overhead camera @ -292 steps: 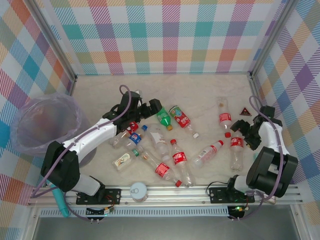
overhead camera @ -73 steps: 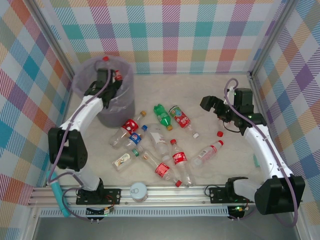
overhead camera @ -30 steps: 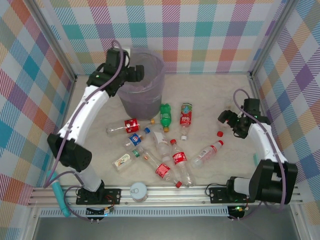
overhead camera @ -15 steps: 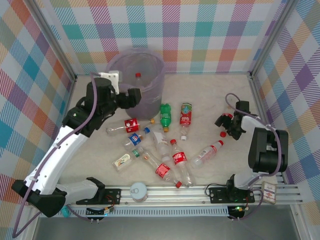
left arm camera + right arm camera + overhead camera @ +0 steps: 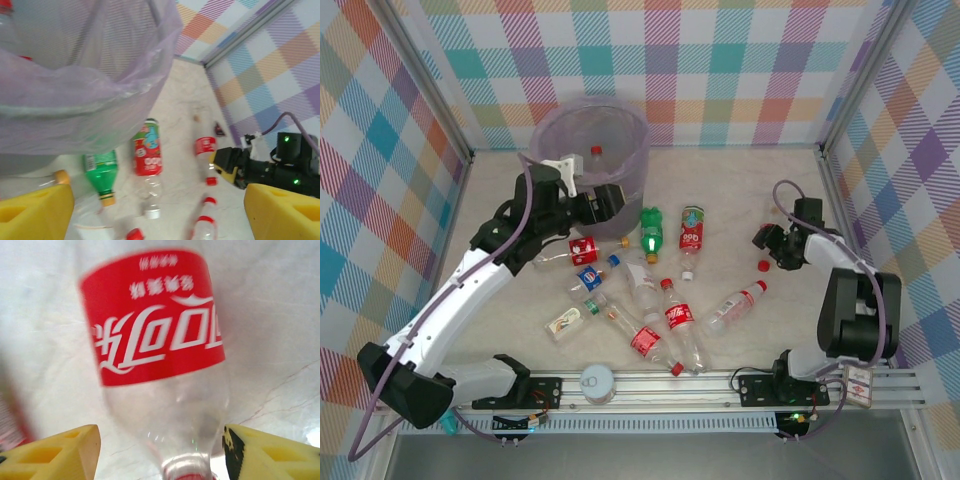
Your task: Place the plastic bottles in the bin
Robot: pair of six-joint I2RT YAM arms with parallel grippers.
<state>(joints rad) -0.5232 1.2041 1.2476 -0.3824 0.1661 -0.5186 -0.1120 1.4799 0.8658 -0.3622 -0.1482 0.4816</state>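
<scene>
Red-labelled bottle point(image 5: 155, 340) — lying between the right jaws.

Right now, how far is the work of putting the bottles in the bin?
Done: at least one red-capped bottle lies in the bin. In hand: the right end effector straddles a red-labelled bottle on the table, its grip not clearly closed; the left end effector hangs open and empty beside the bin. Left: about nine more bottles, among them the green bottle.
</scene>
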